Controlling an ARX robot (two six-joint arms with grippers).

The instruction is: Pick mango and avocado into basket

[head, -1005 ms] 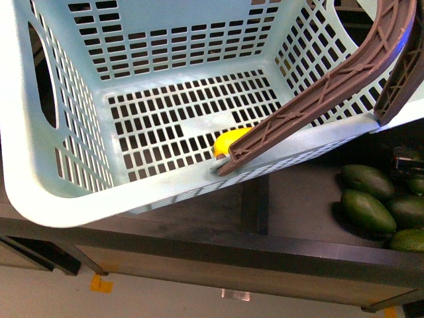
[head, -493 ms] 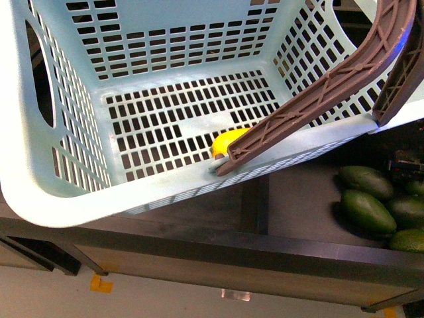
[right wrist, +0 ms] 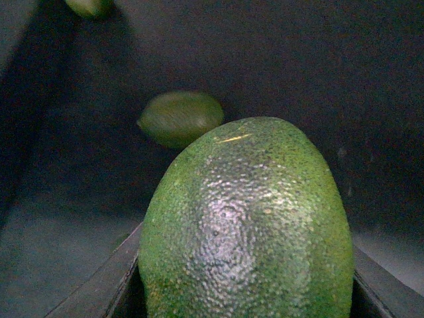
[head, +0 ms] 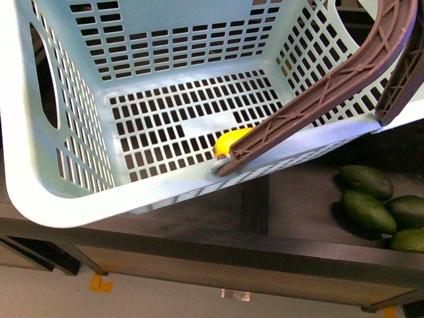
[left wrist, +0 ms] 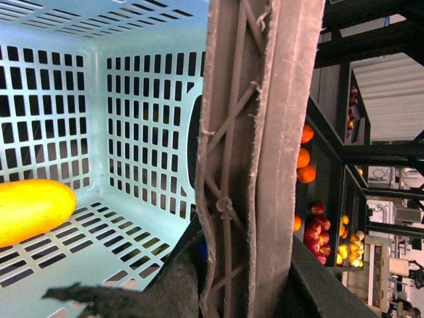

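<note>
Right wrist view: clasping the avocado in the right gripper, pinching its broad oval body from both sides, with a dark shelf behind. Showing pebbled, glossy green skin, catching a pale sheen across the middle. Leaving another avocado lying loose farther back. Keeping the mango, smooth and yellow, on the slotted floor of the basket, against its near wall, just under the handle. Clamping that brown ribbed handle in the left gripper, holding the teal basket tilted. Clustering beside the basket: a group of dark avocados.
</note>
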